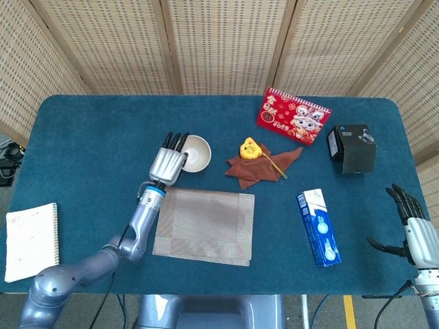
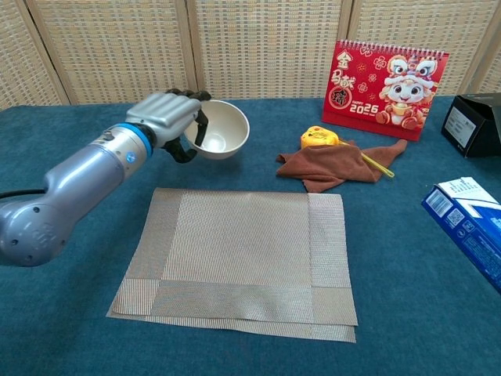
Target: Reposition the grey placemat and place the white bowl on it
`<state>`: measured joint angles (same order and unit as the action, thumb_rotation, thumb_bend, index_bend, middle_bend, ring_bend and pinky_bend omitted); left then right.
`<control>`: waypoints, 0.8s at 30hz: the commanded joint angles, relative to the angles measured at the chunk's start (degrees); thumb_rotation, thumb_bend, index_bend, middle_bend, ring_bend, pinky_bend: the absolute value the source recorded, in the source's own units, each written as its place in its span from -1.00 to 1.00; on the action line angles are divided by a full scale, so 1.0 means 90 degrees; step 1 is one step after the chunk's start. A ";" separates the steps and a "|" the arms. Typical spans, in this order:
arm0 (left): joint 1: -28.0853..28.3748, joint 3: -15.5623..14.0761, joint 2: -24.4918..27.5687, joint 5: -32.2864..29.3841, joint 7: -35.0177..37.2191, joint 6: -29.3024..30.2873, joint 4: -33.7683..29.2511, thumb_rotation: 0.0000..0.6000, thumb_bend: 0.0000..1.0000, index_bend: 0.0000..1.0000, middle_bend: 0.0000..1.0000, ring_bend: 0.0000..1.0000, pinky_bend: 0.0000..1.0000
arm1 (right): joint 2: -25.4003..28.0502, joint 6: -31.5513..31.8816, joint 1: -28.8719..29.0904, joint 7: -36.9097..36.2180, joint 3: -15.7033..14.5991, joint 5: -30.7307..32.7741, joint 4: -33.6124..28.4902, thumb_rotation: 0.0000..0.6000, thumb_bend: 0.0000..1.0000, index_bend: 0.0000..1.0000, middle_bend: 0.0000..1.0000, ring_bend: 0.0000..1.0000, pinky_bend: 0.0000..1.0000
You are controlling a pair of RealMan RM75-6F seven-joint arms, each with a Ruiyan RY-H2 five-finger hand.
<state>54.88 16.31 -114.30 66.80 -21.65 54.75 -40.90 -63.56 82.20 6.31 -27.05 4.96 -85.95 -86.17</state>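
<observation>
Currently left hand (image 1: 167, 163) sits left of centre in the head view, fingers hooked over the near-left rim of the white bowl (image 1: 195, 153), grasping it; in the chest view the same hand (image 2: 167, 117) has dark fingertips inside the bowl (image 2: 219, 130), which looks tilted toward the camera and raised off the cloth, though lift is hard to confirm. Bowl is just above the grey placemat (image 1: 204, 226), not on it. Placemat lies flat, lower centre of the head view, filling the lower middle of the chest view (image 2: 239, 261). Right hand (image 1: 414, 227) at lower right edge of the head view, fingers spread apart, holding nothing, over the table's right corner. Blue table (image 1: 89, 144). Red calendar (image 1: 293, 116) upper right, standing. Brown cloth (image 1: 257, 166) with a yellow toy (image 1: 250, 149) on it, right of the bowl. Black box (image 1: 353, 148) far right. Blue-white carton (image 1: 318, 227) right of the placemat. Notebook (image 1: 30, 240) at lower left edge.
</observation>
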 commanded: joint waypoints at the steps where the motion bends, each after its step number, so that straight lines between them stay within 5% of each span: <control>1: -0.0365 -0.0117 0.0438 0.0102 0.0145 0.0271 -0.0384 1.00 0.05 0.33 -1.00 -1.00 -1.00 | 0.0005 0.0018 -0.0008 0.0047 -0.0016 -0.0025 -0.0036 1.00 -0.83 -0.97 -1.00 -1.00 -1.00; 12: -0.1544 -0.0575 0.1672 0.0197 0.0557 0.0792 -0.1482 1.00 0.05 0.34 -1.00 -1.00 -1.00 | 0.0011 0.0170 -0.0046 0.0282 -0.0073 -0.0178 -0.0220 1.00 -0.83 -0.97 -1.00 -1.00 -1.00; 24: -0.2538 -0.1113 0.2142 0.0276 0.1340 0.0872 -0.1440 1.00 0.00 0.26 -1.00 -1.00 -1.00 | -0.0105 0.0147 -0.0031 0.0640 -0.0207 -0.0340 -0.0313 1.00 -0.83 -0.97 -1.00 -1.00 -1.00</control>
<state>32.83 7.07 -95.62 68.71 -10.58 62.57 -54.18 -64.39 83.49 6.02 -21.45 3.17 -88.93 -88.95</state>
